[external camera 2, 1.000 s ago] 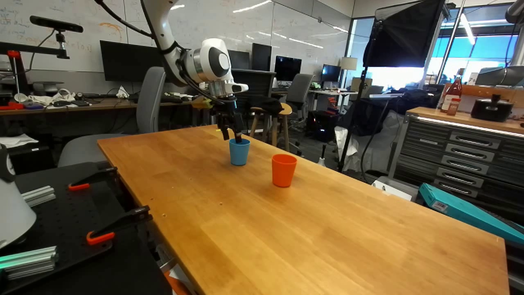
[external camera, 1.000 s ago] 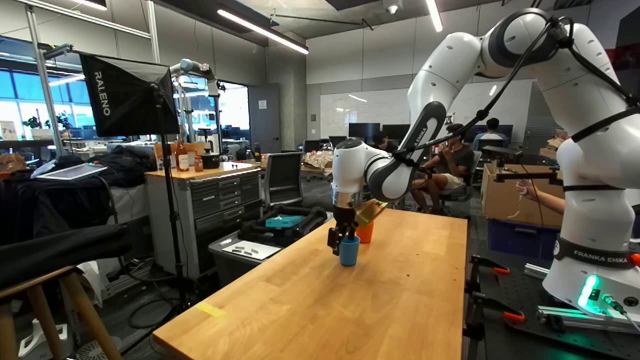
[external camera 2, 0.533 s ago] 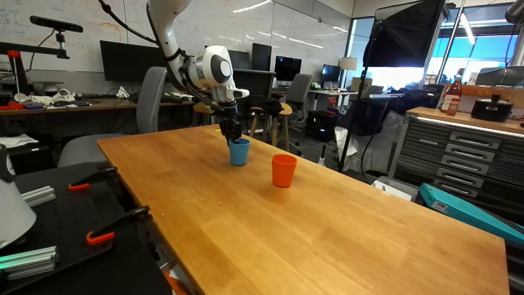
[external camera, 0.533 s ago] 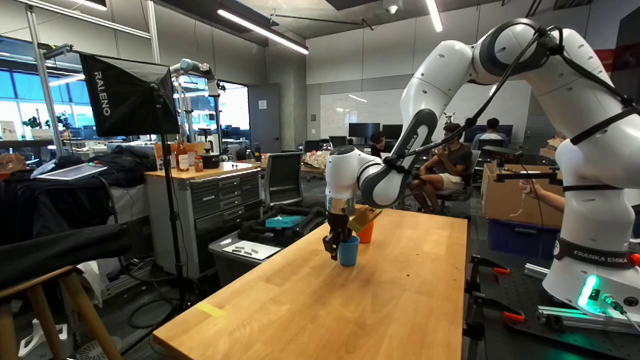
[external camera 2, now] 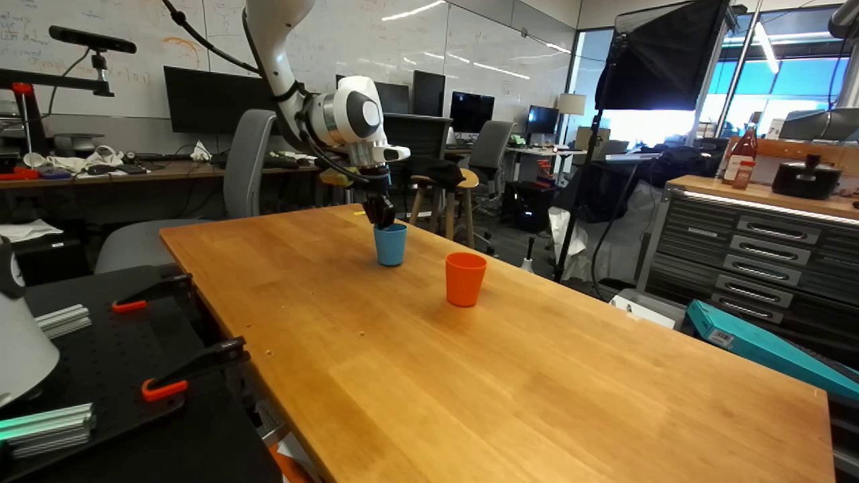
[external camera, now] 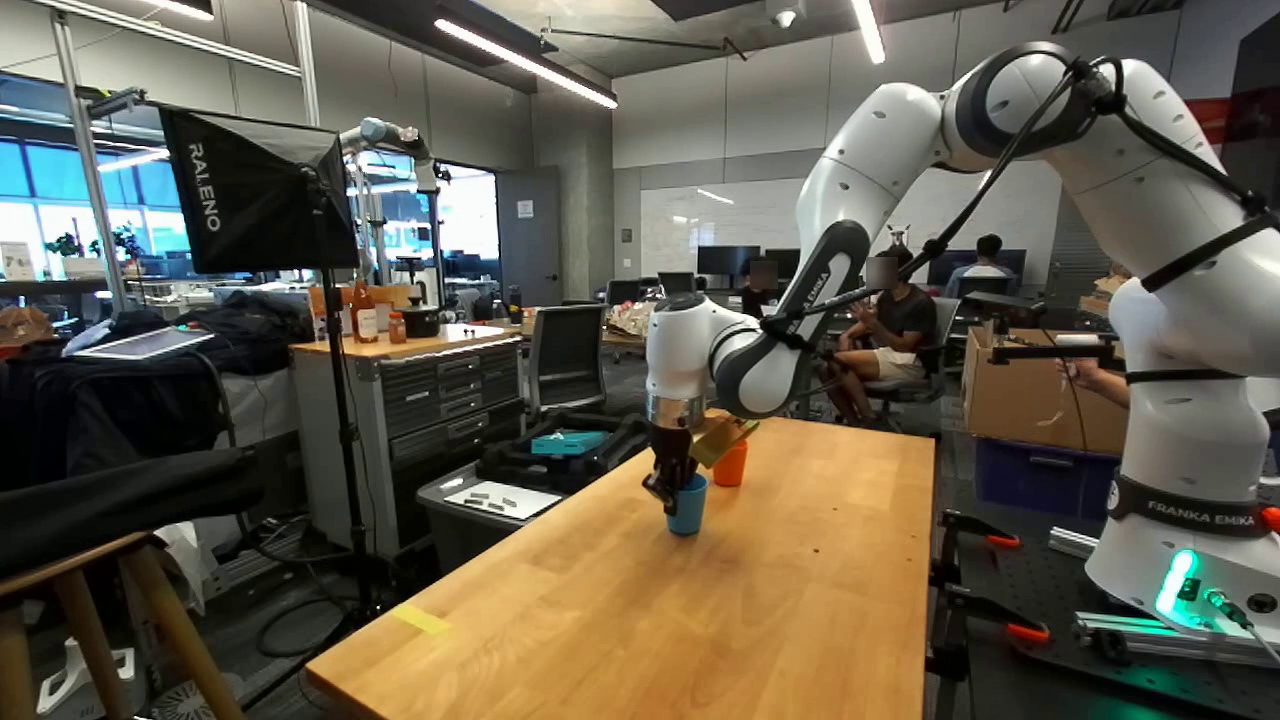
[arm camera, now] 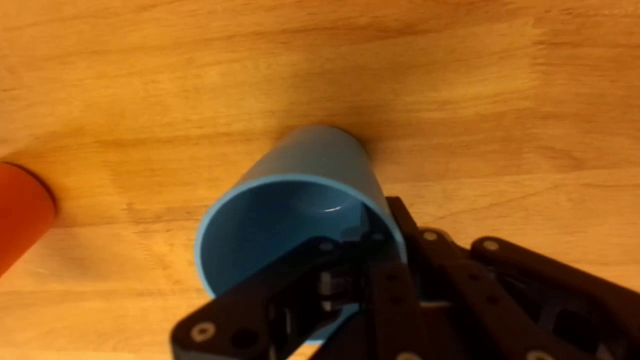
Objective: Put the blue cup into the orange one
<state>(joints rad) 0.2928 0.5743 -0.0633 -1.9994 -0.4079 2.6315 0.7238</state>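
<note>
The blue cup is upright at the table top, its base on or very close to the wood. My gripper is shut on its wall: one finger reaches inside the cup, while the other finger presses from outside, with the rim between them. In an exterior view the gripper comes down from above onto the cup's rim. The orange cup stands upright a short way off, mouth up. Only part of the orange cup shows at the left edge of the wrist view.
Both cups are on a long wooden table, fairly near its far long edge as seen from the robot base. Black clamps with orange handles grip the robot-side edge. Beyond the opposite edge stands a grey bin.
The jaws have closed from wide open onto the cup's wall. The blue cup has shifted slightly with the gripper, away from the robot base. The orange cup has stayed put.
</note>
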